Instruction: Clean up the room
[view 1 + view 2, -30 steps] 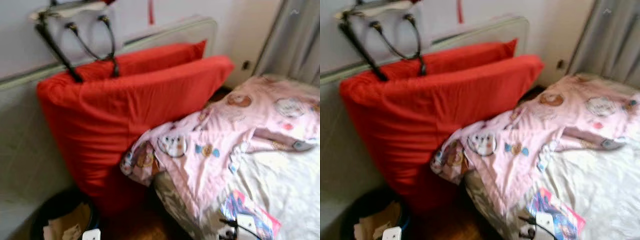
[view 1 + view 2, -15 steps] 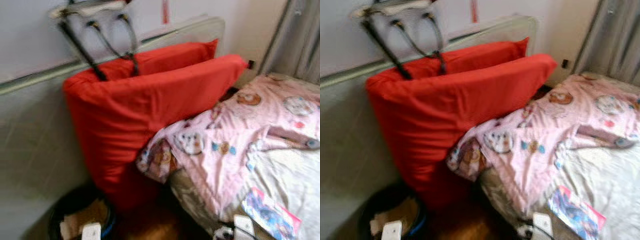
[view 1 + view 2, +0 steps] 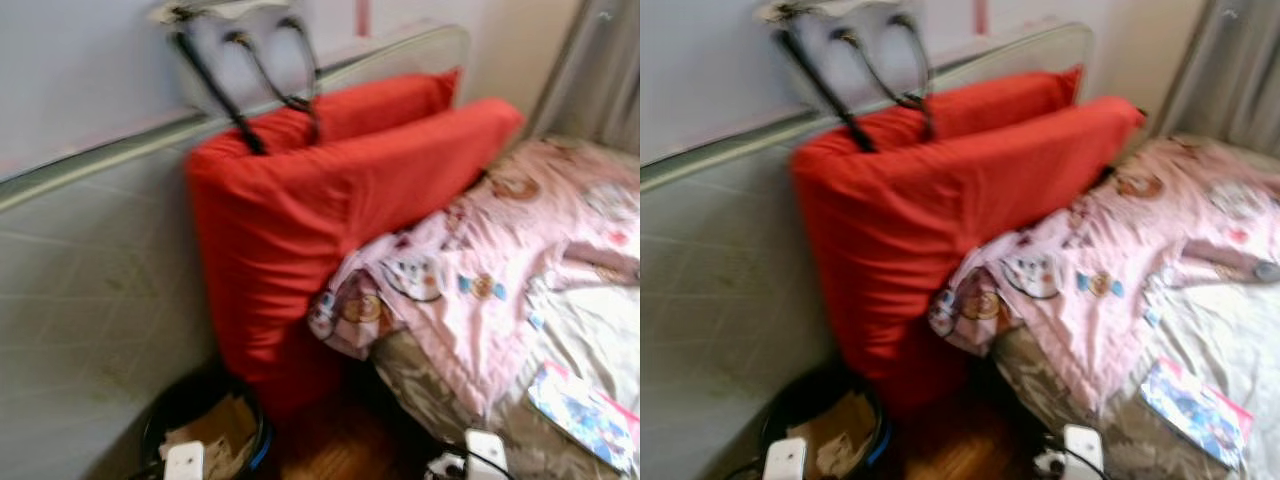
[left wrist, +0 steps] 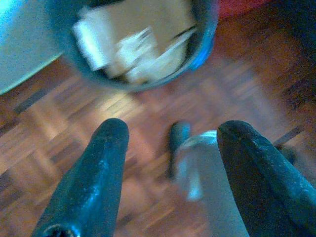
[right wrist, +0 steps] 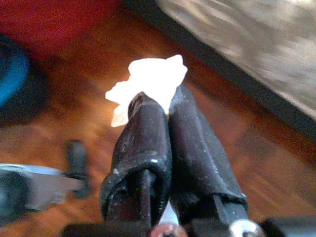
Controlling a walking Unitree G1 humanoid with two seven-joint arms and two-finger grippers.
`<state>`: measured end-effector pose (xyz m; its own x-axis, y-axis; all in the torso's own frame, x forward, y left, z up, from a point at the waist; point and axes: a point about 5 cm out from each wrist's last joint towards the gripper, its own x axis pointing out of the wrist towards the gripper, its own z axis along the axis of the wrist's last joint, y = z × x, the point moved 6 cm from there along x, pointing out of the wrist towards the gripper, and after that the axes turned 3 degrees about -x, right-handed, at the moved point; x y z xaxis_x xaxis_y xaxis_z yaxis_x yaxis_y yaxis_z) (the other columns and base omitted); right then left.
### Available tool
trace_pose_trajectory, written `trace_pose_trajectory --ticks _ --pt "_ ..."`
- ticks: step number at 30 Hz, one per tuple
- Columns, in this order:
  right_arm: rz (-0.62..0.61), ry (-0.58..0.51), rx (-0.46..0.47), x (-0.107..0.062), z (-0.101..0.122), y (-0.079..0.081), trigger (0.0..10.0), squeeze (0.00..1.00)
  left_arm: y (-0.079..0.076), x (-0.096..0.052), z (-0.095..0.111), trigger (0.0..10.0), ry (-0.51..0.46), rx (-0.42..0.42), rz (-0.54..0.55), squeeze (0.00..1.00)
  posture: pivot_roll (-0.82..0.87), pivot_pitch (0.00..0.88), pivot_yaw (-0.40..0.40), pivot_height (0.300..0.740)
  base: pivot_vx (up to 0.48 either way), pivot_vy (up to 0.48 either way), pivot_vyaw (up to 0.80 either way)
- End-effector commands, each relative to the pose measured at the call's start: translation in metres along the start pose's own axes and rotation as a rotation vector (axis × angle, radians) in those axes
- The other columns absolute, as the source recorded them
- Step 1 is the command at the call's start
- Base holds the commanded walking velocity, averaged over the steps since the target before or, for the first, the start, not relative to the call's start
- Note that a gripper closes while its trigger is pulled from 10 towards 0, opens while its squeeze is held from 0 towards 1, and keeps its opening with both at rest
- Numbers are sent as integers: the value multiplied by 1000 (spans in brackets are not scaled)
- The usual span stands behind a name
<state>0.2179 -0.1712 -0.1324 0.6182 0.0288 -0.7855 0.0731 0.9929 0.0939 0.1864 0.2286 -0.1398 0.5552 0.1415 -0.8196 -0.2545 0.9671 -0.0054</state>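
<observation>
Pinching a crumpled white paper scrap (image 5: 148, 81) — sticking past its tips — right claw (image 5: 163, 106) is closed; left claw (image 4: 170, 143) gapes, empty.

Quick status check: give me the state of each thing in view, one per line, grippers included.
Right gripper: shut on the crumpled white paper, above the wood floor.
Left gripper: open, holding nothing.
Bin: upright, with cardboard and paper scraps inside.
Red cushions: propped on edge against the wall.
Pink blanket: rumpled, hanging over the bed edge.
Bag: standing up against the wall.
</observation>
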Motion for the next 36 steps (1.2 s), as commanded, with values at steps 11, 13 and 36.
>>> trace_pose_trajectory --ticks 11,13,36 --pt "-30 14 -10 -3 -5 -15 10000 0 -8 1 2 10000 -3 -14 -11 0 -42 0 14 740 0 403 0" --pt "-29 15 -12 -3 -5 -14 10000 0 -8 1 2 10000 -3 -14 -11 0 -41 0 15 740 0 403 0" --pt "-22 17 -19 -3 -5 -12 10000 0 -6 1 3 10000 -5 2 -10 0 -43 0 27 740 0 247 0"
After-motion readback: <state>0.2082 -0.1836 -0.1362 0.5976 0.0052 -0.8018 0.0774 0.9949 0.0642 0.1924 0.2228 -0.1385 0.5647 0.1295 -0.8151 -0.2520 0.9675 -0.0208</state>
